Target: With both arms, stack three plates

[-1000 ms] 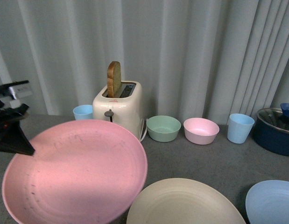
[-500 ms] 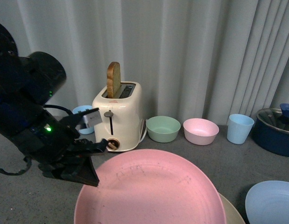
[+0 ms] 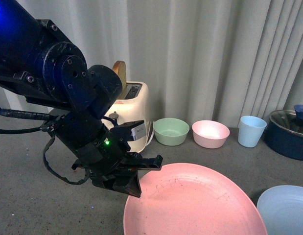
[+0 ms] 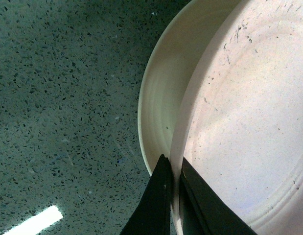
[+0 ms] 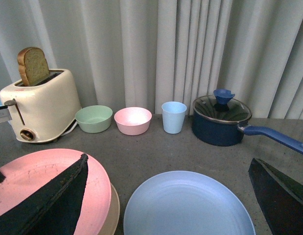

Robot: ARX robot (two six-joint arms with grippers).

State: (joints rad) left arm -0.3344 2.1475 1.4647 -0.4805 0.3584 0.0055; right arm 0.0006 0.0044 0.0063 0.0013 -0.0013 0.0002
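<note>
The left end effector [image 4: 173, 164], clamped on the rim of the pink plate [image 3: 200, 205], has carried it rightward over the cream plate [image 4: 158, 98] (release should stack them); the right end effector [image 5: 168, 159] gapes empty.

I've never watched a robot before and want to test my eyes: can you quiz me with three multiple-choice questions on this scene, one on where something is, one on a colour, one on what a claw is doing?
1. Where is the pink plate? A. over the cream plate B. on the toaster C. in the pot
2. Which colour is the plate lying alone? A. pink B. cream C. blue
3. The left gripper is: A. wide open B. shut on the pink plate's rim C. holding a cup
Answers: 1 A, the cream rim shows under it. 2 C, the blue plate bears nothing. 3 B, its fingers pinch the rim.
</note>
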